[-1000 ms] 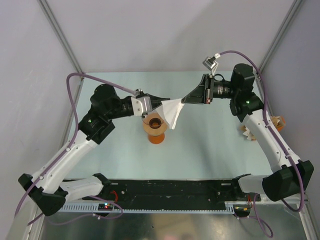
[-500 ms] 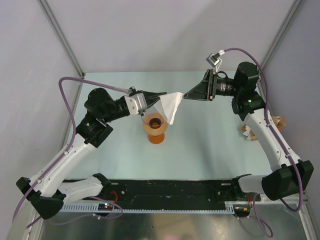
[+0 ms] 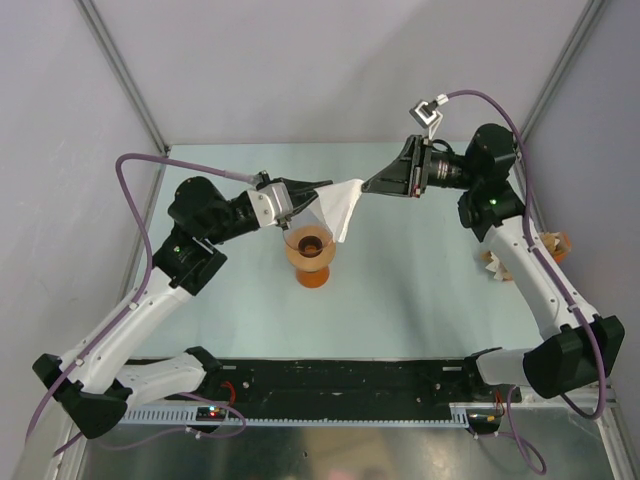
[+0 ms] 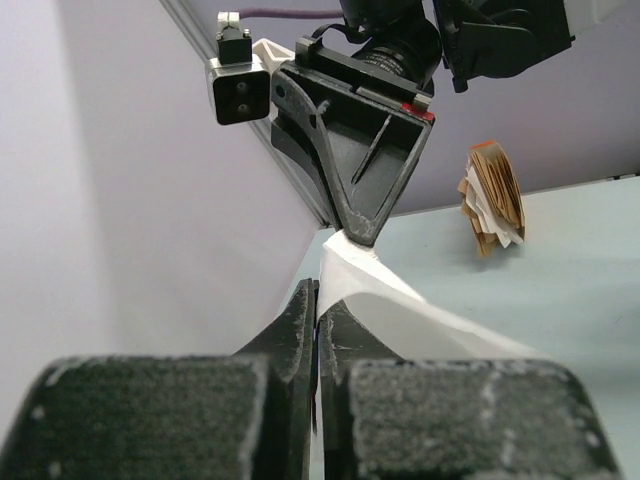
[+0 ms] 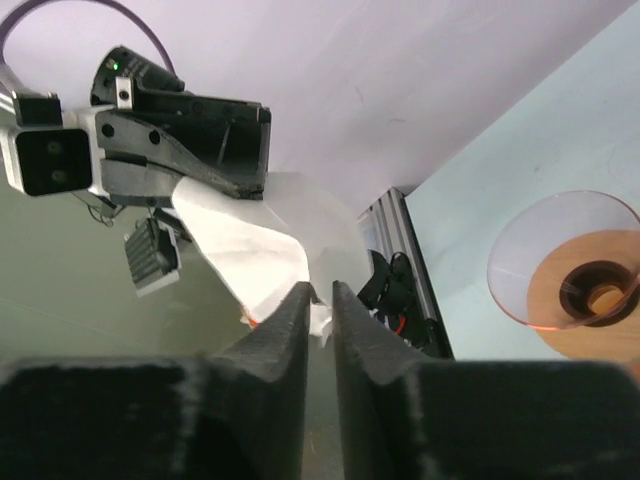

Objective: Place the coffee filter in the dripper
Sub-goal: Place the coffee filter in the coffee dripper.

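Two tools meet at the coffee filter [image 3: 342, 210], which hangs in the air near the dripper [image 3: 311, 250]. Left tool [image 3: 322, 188] pinches one corner. Right tool [image 3: 367, 187] has its jaws nearly together at the opposite corner, grip unclear. Paper looks light, floppy and tearable, so take it by the edges only.

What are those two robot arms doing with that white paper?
A coffee filter is stretched in the air between the two arms, over the dripper standing on the table. The left arm's fingers are pinched shut on one edge. The right arm's fingers are at the opposite edge with paper in the narrow gap between them, but I can't tell if they really grip it. The filter is not in the dripper yet.
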Tool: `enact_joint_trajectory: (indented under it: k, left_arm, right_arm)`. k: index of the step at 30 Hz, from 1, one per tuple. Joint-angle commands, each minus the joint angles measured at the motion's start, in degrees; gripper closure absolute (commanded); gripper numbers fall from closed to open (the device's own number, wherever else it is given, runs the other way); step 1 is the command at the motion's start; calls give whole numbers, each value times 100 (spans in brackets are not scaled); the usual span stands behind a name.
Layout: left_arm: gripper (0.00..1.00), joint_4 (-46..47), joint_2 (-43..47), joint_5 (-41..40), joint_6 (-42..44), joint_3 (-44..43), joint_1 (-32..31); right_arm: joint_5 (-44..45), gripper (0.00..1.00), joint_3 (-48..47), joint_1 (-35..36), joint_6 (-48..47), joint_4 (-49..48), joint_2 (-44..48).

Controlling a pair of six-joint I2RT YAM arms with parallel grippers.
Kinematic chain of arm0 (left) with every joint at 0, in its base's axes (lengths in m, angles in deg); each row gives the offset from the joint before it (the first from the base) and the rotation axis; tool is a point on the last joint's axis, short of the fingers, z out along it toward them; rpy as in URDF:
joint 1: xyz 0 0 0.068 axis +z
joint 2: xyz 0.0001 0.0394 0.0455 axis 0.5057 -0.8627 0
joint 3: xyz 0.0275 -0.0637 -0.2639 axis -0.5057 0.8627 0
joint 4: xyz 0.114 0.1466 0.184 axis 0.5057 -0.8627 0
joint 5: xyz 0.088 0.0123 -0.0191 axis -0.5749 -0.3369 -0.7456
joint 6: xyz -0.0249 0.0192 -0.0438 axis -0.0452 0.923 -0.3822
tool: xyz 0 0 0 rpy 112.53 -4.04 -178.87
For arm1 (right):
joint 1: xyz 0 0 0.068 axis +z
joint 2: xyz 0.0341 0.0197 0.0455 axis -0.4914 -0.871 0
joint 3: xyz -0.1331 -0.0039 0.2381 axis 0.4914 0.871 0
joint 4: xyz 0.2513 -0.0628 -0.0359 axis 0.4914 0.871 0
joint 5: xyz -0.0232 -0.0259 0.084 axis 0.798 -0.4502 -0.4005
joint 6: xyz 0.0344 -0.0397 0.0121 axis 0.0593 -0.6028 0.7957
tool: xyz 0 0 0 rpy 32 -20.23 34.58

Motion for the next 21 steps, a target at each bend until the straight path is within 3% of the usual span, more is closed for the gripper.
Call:
enact_joint_trajectory:
  k: [1, 4, 12, 18, 21]
  left_arm:
    - [100, 197, 27, 19, -83, 5, -24]
    - [100, 197, 63, 317, -74, 18, -11]
    - [100, 108, 140, 1054, -10, 116, -5]
    - [100, 35, 110, 771, -83, 62, -6]
    - [100, -92, 5, 165, -472, -204, -6]
  right_arm:
    - [47, 91, -24, 6, 127, -445, -63]
    - [72, 99, -22, -104, 191, -406, -82]
    - [-19, 100, -22, -242, 406, -545, -119]
    - [-188, 100, 2, -238, 381, -518, -99]
    - [-302, 99, 3, -218, 336, -502, -162]
